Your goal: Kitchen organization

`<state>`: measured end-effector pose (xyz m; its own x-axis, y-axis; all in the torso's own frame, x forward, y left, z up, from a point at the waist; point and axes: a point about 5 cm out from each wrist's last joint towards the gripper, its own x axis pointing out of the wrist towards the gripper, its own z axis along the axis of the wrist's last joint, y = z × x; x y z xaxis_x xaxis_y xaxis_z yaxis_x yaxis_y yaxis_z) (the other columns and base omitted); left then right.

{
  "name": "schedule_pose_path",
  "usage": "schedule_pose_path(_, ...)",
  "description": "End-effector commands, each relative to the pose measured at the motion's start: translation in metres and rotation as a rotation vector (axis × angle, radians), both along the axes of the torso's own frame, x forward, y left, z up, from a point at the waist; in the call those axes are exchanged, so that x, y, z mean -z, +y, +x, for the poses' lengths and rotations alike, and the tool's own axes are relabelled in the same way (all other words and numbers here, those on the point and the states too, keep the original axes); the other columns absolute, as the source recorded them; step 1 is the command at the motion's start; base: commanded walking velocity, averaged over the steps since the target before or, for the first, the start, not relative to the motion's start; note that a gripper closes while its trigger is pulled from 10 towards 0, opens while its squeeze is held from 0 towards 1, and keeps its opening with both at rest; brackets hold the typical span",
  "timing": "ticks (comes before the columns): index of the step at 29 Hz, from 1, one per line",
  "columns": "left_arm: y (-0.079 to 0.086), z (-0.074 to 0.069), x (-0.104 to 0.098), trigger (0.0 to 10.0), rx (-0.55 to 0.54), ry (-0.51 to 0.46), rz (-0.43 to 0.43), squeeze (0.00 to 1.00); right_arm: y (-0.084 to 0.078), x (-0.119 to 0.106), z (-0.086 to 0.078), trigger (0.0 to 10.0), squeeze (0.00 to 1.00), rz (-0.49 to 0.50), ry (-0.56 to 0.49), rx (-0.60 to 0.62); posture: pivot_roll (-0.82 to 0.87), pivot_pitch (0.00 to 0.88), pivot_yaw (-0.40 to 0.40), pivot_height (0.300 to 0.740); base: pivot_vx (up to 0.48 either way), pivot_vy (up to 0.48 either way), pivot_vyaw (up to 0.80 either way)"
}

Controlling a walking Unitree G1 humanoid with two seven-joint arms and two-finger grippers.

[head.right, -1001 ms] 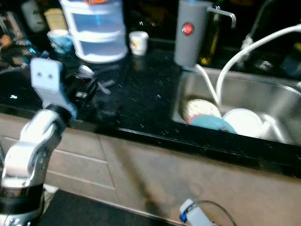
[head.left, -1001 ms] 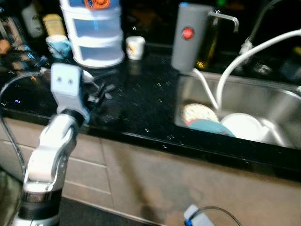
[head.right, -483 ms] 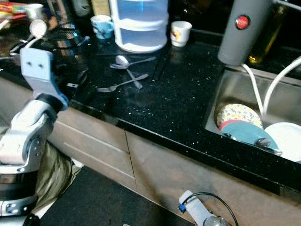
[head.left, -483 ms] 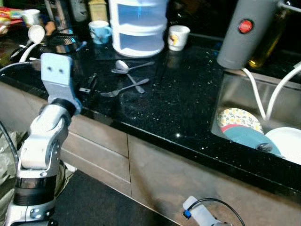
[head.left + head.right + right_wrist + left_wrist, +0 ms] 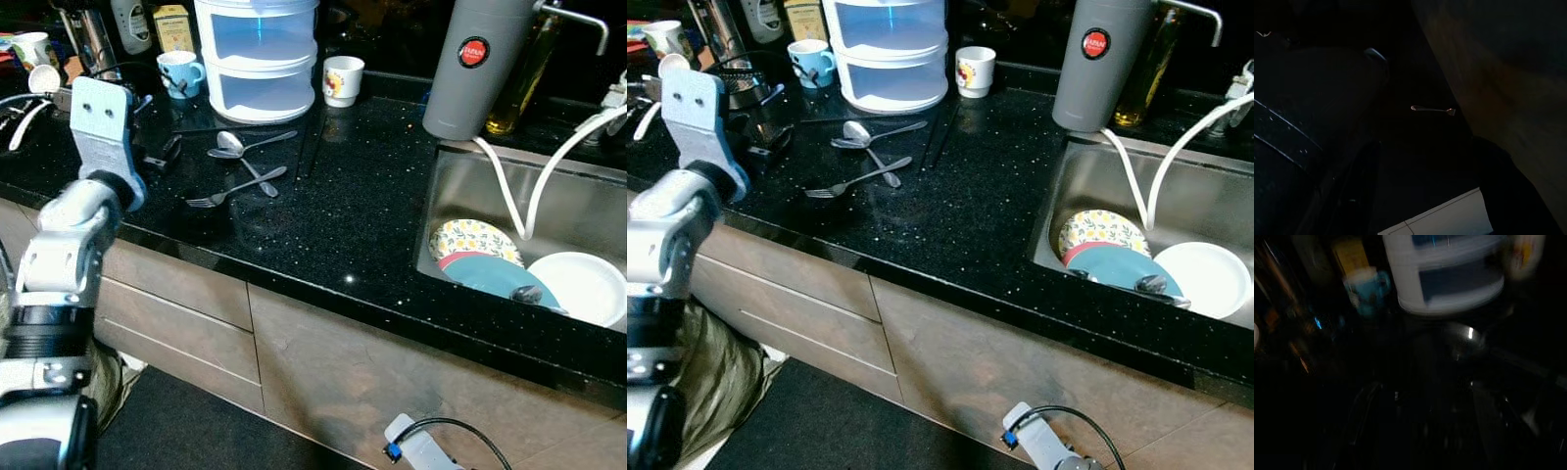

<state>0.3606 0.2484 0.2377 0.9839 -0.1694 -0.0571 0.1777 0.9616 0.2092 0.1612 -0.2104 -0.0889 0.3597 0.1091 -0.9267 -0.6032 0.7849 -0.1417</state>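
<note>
Two spoons (image 5: 235, 147), a fork (image 5: 235, 185) and dark chopsticks (image 5: 308, 147) lie loose on the black counter (image 5: 362, 206), in front of a white drawer unit (image 5: 257, 54). My left gripper (image 5: 159, 152) is raised over the counter just left of the cutlery, touching nothing. In the dim left wrist view its fingers (image 5: 1361, 421) stand apart, pointing at the drawer unit (image 5: 1449, 274) and a blue mug (image 5: 1364, 286). The right arm hangs idle, with the right gripper (image 5: 1425, 196) open beside the cabinet front.
A blue mug (image 5: 179, 70) and a white mug (image 5: 343, 78) flank the drawer unit. A grey flask (image 5: 470, 64) stands by the sink (image 5: 578, 211), which holds a patterned plate (image 5: 472, 240), a teal plate (image 5: 495, 279) and a white bowl (image 5: 585, 286). Clutter crowds the counter's left end.
The camera has swung, so the whole scene has shifted. My left gripper was over the cutlery a second ago and now stands further left of it.
</note>
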Motion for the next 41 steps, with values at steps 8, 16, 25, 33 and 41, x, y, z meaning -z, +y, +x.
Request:
schedule_pose_path(8,-0.004,0.006,0.000,10.0,0.180,0.091,-0.007,0.00,-0.004,0.001,-0.004,10.0,0.00,-0.003,0.009,0.022,0.01,0.000,-0.004,0.740,0.000,0.000,0.00)
schedule_pose_path(16,0.002,0.015,-0.010,10.0,0.240,0.093,0.050,0.00,-0.006,0.002,-0.007,10.0,0.00,-0.009,0.011,0.022,-0.01,0.002,-0.006,0.740,0.000,0.000,0.00)
schedule_pose_path(25,0.003,0.023,-0.006,10.0,0.275,0.140,0.039,0.00,-0.010,0.002,-0.010,10.0,0.00,-0.022,0.012,0.022,-0.03,0.014,-0.008,0.740,0.000,0.000,0.00)
schedule_pose_path(33,0.003,0.028,-0.008,10.0,0.316,0.125,-0.025,0.00,-0.015,0.003,-0.016,10.0,0.00,-0.032,0.017,0.026,-0.05,0.038,-0.009,0.740,0.000,0.000,0.00)
schedule_pose_path(41,-0.004,0.027,0.011,10.0,0.382,0.212,-0.082,0.00,-0.019,0.004,-0.021,10.0,0.00,-0.042,0.020,0.034,-0.08,0.063,-0.010,0.740,0.000,0.000,0.00)
